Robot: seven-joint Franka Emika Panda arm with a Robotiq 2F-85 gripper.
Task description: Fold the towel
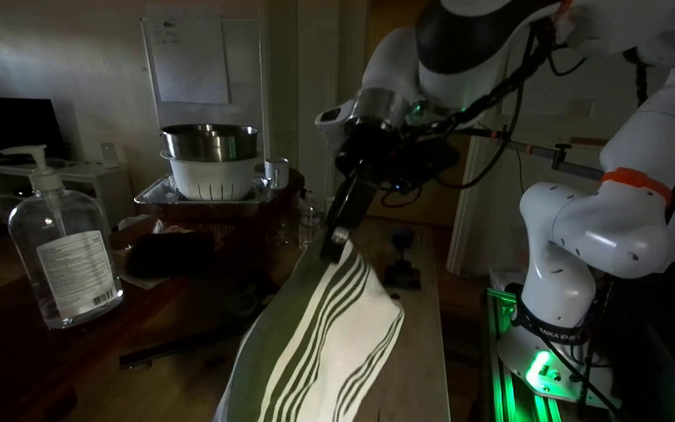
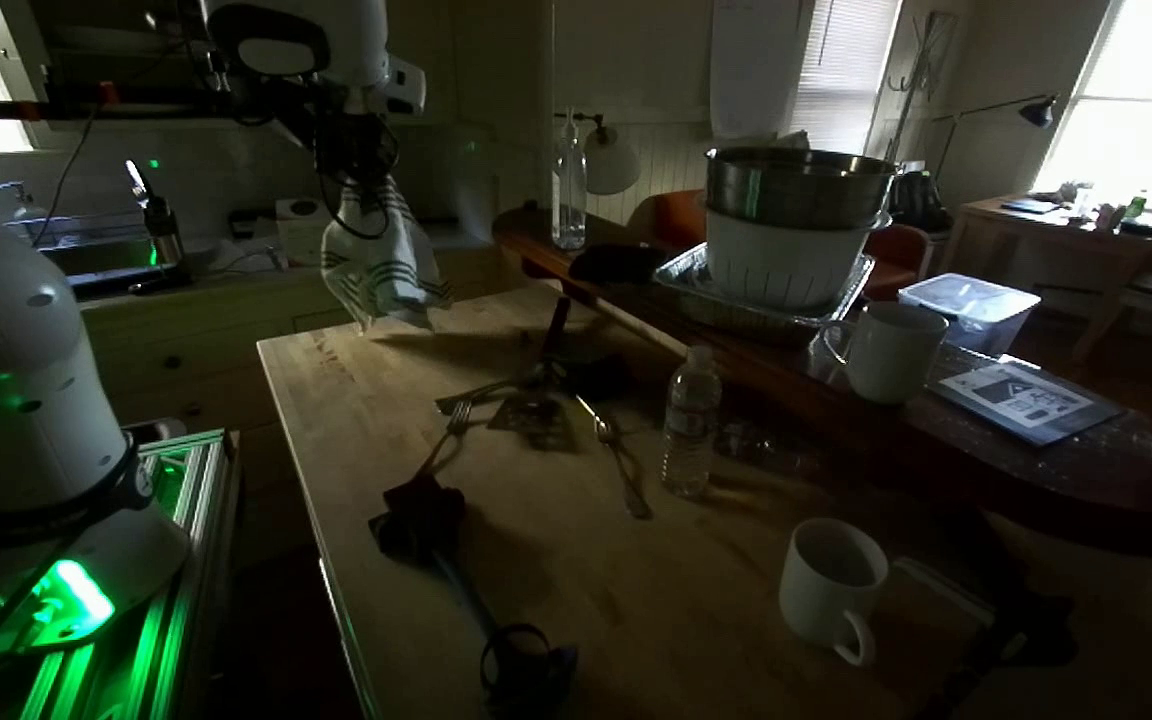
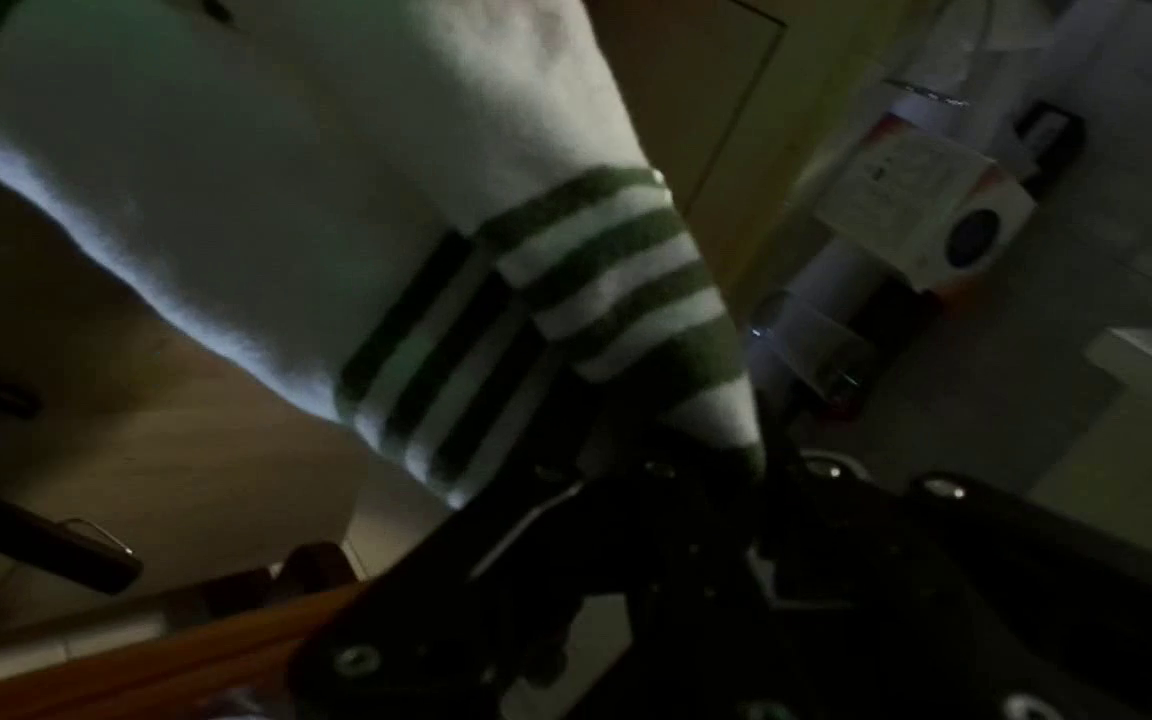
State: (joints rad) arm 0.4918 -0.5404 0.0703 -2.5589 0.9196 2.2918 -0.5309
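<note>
The towel, pale off-white with dark green-grey stripes, hangs in the air in both exterior views (image 1: 367, 308) (image 2: 381, 262). My gripper (image 1: 337, 249) is shut on its upper part, and the cloth droops down from the fingertips. In an exterior view the gripper (image 2: 364, 178) is dark and holds the towel at the table's far end; I cannot tell whether the lower hem touches the wooden table (image 2: 366, 400). In the wrist view the towel (image 3: 266, 200) spreads away from the dark jaws (image 3: 646, 450), its striped part gathered between them. The pinched cloth itself is mostly hidden in shadow.
On the table are a clear water bottle (image 2: 691, 425), a white mug (image 2: 831, 590), forks (image 2: 621, 470) and a dark clamp stand (image 2: 421, 515). A raised dark counter holds a steel bowl on a white colander (image 2: 786, 240), another mug (image 2: 891, 350) and a pump bottle (image 1: 68, 258).
</note>
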